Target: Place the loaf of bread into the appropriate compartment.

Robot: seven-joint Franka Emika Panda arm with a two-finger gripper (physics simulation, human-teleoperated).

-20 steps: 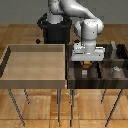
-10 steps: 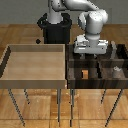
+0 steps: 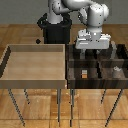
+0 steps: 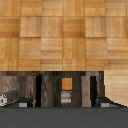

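Hand: the hand (image 3: 92,48) hangs above the divided bin (image 3: 120,80), fingers spread apart, holding nothing.
Loaf of bread: the orange-brown block (image 3: 85,73) lies below the hand, inside the near compartment (image 3: 76,76), touching a small grey cube (image 4: 66,96).
Neighbour: a light-tan wooden tray (image 3: 35,80) sits beside the bin.
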